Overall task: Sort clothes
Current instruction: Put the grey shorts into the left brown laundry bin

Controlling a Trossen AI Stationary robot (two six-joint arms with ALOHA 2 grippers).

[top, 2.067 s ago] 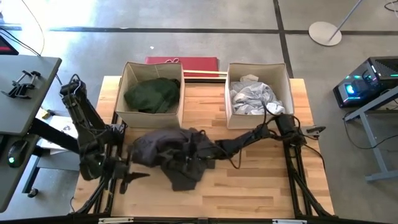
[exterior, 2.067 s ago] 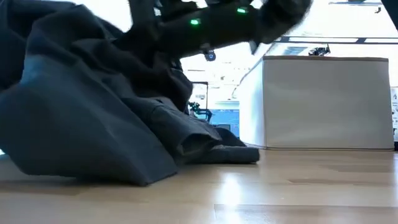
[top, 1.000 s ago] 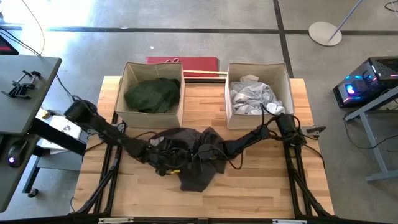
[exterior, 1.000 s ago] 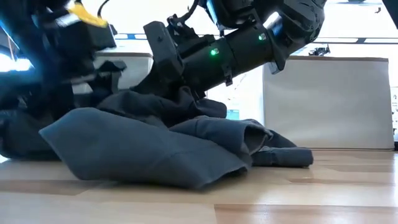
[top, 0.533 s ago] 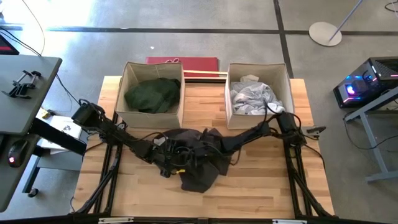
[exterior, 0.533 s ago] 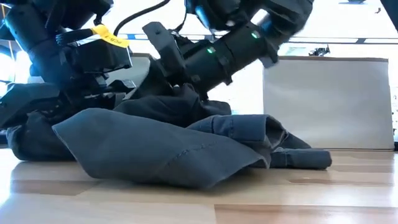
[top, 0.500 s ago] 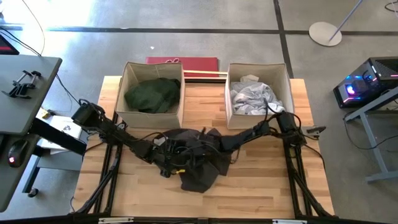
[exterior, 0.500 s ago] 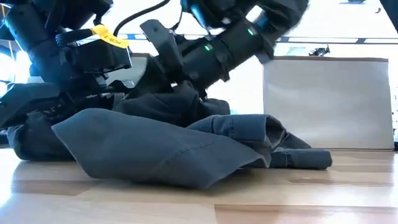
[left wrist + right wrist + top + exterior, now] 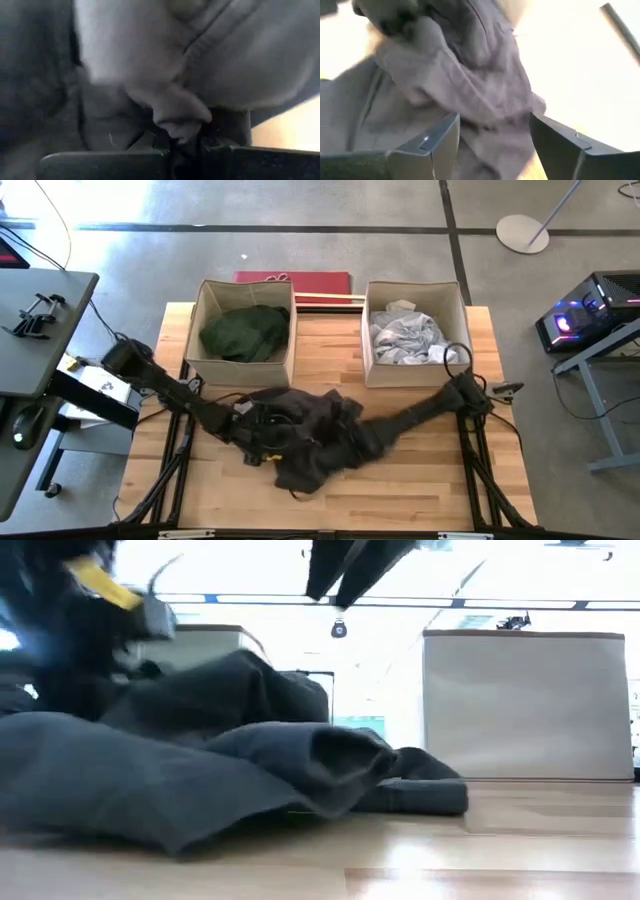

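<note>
A charcoal grey garment (image 9: 312, 438) lies crumpled on the middle of the wooden table (image 9: 420, 480); it also fills the left part of the low view (image 9: 200, 780). My left gripper (image 9: 262, 436) reaches in from the table's left and is shut on the garment's left part. My right gripper (image 9: 492, 145) is open and hangs over the garment's right side (image 9: 362, 444), raised clear of the cloth in the low view. A dark green garment (image 9: 245, 330) lies in the left beige box (image 9: 198, 330). White and light grey clothes (image 9: 405, 335) lie in the right beige box (image 9: 466, 330). My left gripper pinches a bunched fold (image 9: 180, 119) of the charcoal garment between its two fingers. It comes in low and slanting from the table's left. The rest of the garment rests slack on the table.
Both beige boxes stand side by side at the table's far edge; in the low view the right one (image 9: 525, 705) rises behind the garment. A red flat object (image 9: 293, 278) lies behind the boxes. Bare wood shows along the near edge and at the right of the table.
My left gripper has shut on the garment and drawn back a little toward the table's left, and the cloth heap has shifted left with it. My right gripper has opened, let go of the garment and risen, pulling back toward the table's right.
</note>
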